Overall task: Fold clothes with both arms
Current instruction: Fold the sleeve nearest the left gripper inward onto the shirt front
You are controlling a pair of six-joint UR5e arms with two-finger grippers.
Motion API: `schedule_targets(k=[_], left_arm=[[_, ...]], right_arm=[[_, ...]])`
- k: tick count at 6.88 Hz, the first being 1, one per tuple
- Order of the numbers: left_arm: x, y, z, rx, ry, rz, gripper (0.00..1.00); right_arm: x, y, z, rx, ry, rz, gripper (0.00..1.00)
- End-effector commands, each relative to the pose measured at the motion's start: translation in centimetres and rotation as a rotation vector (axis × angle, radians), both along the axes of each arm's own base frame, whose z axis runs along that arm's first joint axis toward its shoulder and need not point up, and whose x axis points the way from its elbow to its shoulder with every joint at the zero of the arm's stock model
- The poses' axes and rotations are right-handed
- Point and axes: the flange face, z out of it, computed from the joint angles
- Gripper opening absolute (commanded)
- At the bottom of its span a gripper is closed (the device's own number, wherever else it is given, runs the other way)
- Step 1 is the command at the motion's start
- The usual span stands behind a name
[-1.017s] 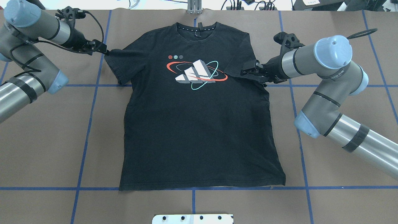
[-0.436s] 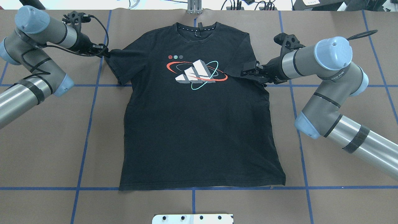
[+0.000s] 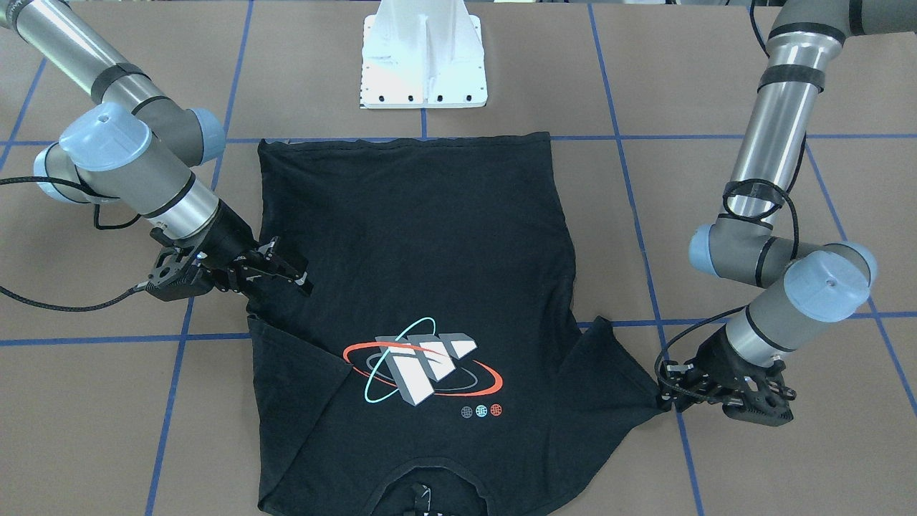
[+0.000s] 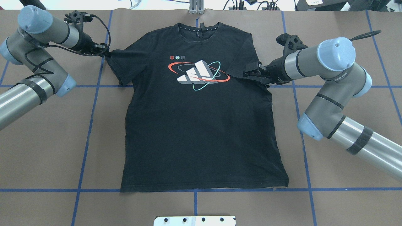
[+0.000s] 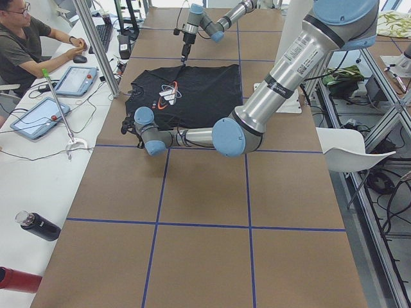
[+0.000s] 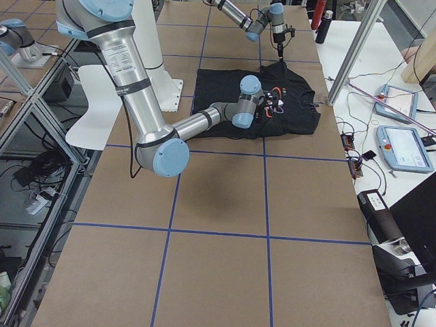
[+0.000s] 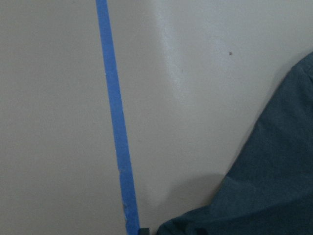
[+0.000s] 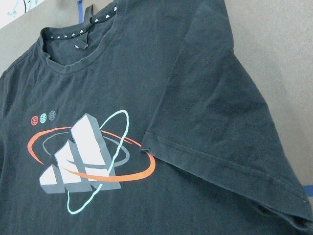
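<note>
Your left gripper is closing, still part open, on the outer tip of the T-shirt's left sleeve, low at the table. The right gripper hovers over the shirt's other shoulder. Its jaws are wide open, and no cloth seems to hang from it.

Reading the overhead view as a clock, the shirt lies flat at the centre, logo up. The collar is at 12 and the hem at 6, so its long axis runs 12 to 6. The left gripper sits at the shirt's 10 o'clock corner, and the chest lies from it toward 3 to 4 o'clock. The right sleeve is already folded in over the chest. By my reading the next move is yours on the left: carry the left sleeve toward 3 o'clock, across the long axis, and lay it to match. The left arm is much the nearer to that sleeve, and the right arm is well apart from it.

The front-facing view shows the left sleeve drawn out to a point at the gripper, which the overhead view only hints at. The left wrist camera shows just bare table, a blue tape line and a corner of dark cloth, with the fingertips just showing at the bottom edge. The right wrist camera shows the folded sleeve's edge touching the logo's orbit ring, where the overhead view gives only a dark crease.
</note>
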Motion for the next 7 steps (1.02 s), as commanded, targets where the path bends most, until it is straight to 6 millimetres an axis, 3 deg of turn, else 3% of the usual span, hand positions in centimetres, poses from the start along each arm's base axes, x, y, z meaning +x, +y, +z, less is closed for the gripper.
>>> schedule_targets(k=[1,2,5,6,7], left_arm=[[0.02,-0.28,-0.07,0.001,-0.003,-0.007,0.41],[0.26,-0.21,-0.19,0.002,-0.002,-0.004,0.40],[0.66,0.05,-0.06,0.002,-0.004,0.001,0.26],[0.66,0.05,-0.06,0.001,-0.004,0.001,0.00],[0.57,0.02,-0.46,-0.008,0.007,-0.006,0.00]], right_arm=[[-0.04,0.00,-0.02,0.002,0.001,0.000,1.00],[-0.04,0.00,-0.02,0.002,0.001,0.000,1.00],[-0.06,-0.02,-0.12,0.003,0.000,0.000,1.00],[-0.06,-0.02,-0.12,0.003,0.000,0.000,1.00],[-0.06,-0.02,-0.12,0.003,0.000,0.000,1.00]])
